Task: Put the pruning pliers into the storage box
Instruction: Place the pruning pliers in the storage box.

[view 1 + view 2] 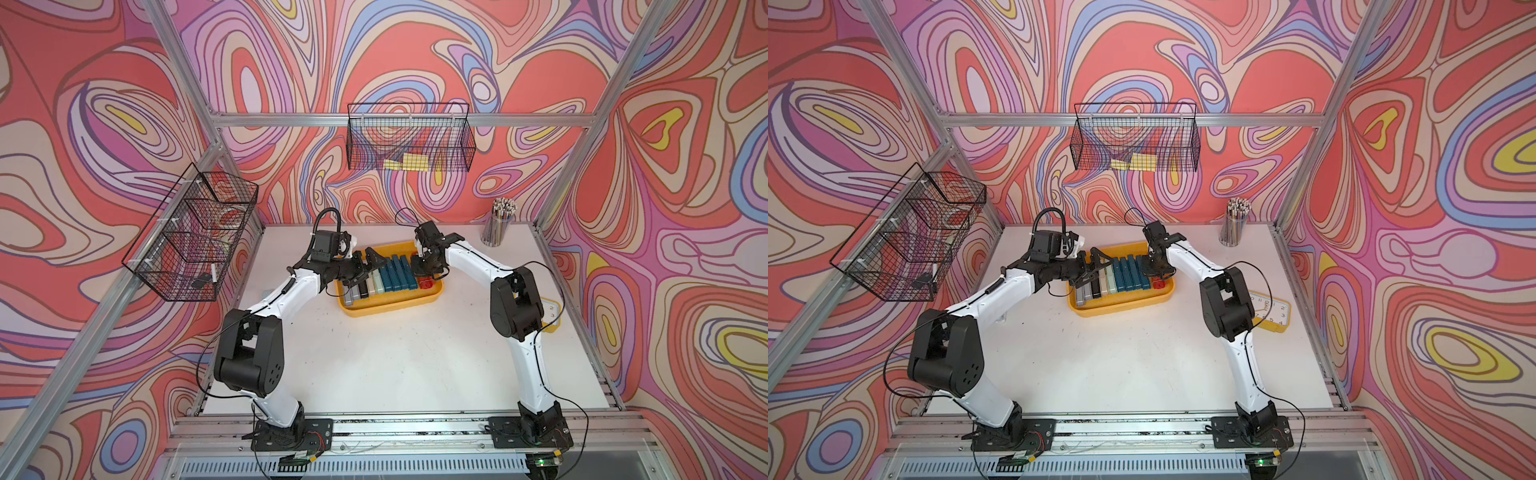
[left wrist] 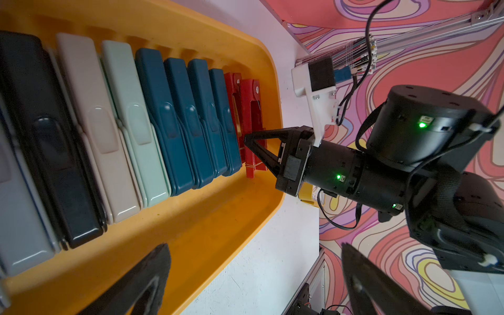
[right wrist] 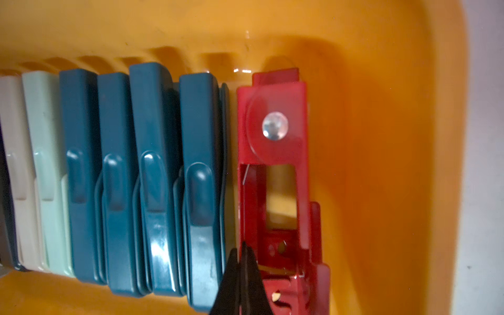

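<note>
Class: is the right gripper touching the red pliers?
Cannot tell. In the right wrist view the right gripper overlaps the edge of the red pliers, hiding any gap.

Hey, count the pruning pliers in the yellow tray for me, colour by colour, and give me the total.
grey pliers: 2
black pliers: 1
beige pliers: 1
mint pliers: 1
teal pliers: 4
red pliers: 2
Total: 11
</note>
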Controlling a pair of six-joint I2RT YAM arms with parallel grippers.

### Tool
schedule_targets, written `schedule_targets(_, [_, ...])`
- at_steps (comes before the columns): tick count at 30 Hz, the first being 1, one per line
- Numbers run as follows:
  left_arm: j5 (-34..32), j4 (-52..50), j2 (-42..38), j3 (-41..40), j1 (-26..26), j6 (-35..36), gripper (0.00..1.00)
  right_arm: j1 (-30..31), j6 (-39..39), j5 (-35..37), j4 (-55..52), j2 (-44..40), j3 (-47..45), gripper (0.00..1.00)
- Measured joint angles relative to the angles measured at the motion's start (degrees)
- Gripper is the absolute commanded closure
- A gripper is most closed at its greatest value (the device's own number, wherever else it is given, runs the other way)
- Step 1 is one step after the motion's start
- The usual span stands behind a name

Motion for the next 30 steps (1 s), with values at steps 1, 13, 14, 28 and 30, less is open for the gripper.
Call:
schedule_targets(1, [0.0,0.0,0.0,0.0,0.0,0.0,0.01,0.0,0.0,0.0,0.0,0.0,0.2,1.0])
schedule_targets(13, [0.4,0.4,0.0,-1.2,0.2,-0.4,0.01,-0.3,0.0,0.0,-0.4,1.7,2.7,1.0])
schedule_targets(14, [0.4,0.5,0.0,-1.2,0.2,-0.4,0.01,-0.3,0.0,0.0,-0.6,2.1,2.9,1.0])
schedule_targets(28, [0.5,0.5,-0.1,-1.9,0.7,-0.6,0.01,-0.3,0.0,0.0,-2.0,3.4,5.2,0.87])
schedule_targets(30, [0.6,0.5,-0.1,-1.9,0.8,-0.6,0.01,-0.3,-0.1,0.0,-1.9,3.4,5.2,0.85])
